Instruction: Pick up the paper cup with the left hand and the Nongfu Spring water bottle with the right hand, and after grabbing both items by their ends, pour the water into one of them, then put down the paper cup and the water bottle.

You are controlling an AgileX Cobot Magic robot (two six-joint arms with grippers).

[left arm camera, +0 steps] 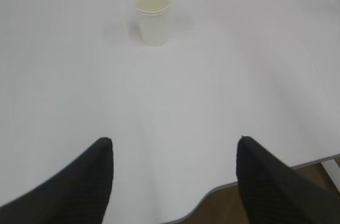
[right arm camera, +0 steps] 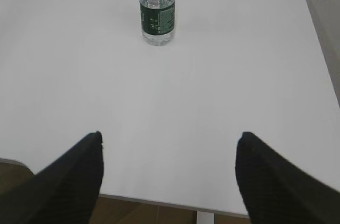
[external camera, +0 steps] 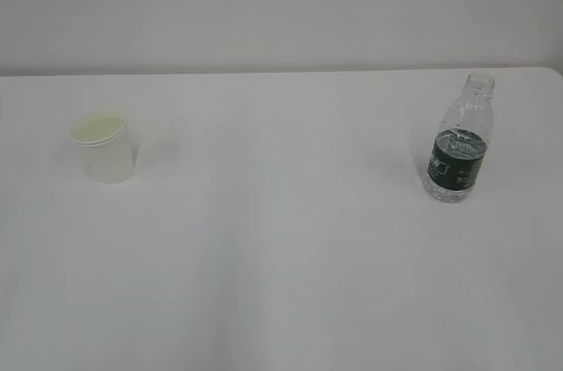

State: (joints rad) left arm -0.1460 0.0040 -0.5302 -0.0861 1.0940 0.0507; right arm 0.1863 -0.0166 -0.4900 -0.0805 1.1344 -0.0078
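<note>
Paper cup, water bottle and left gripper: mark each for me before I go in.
paper cup (external camera: 107, 160): exterior view, on its side wall below the rim.
Nongfu Spring water bottle (external camera: 457, 164): exterior view, on the dark green label band.
left gripper (left arm camera: 175, 152): left wrist view, midway between its open fingertips.

The Nongfu Spring water bottle (right arm camera: 157, 9) loses its neck past the right wrist view's top edge.

white table (external camera: 281, 283), pale wall (external camera: 281, 2) behind
</note>
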